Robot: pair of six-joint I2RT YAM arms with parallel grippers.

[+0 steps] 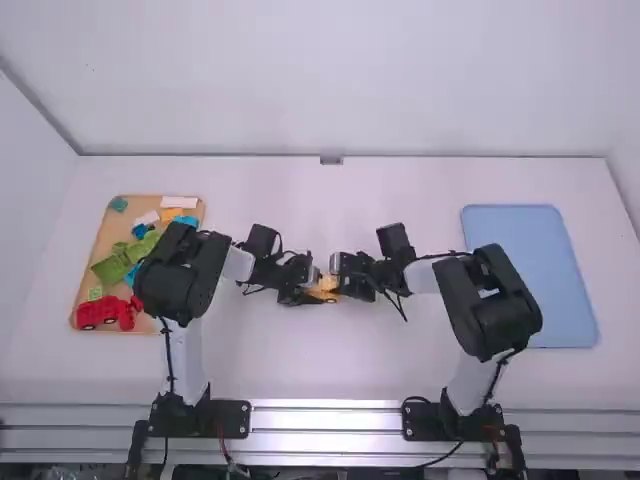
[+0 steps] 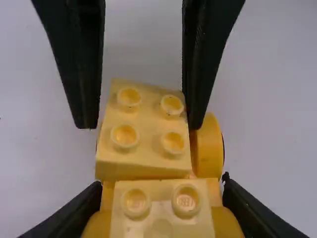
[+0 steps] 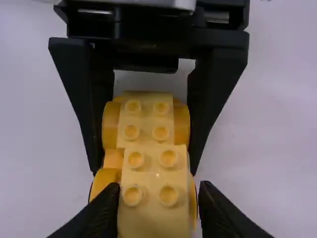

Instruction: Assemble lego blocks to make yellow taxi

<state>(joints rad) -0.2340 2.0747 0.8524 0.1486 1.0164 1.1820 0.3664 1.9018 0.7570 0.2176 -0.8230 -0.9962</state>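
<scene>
Square the studded yellow block [image 2: 143, 144], which appears skewed to the adjoining block [image 2: 161, 208], over the wheeled base [image 3: 113, 157] at the table's middle. The left gripper [image 3: 144, 171] clamps the base across its wheels; the right gripper [image 2: 141, 125] stands slightly wider than the block. Center both fingers, then press straight down, keeping the base braced. Opposed grippers limit sideways clearance. The parts tray [image 1: 88, 262] lies toward the table's left edge, the blue tray [image 1: 535, 270] toward its right.
</scene>
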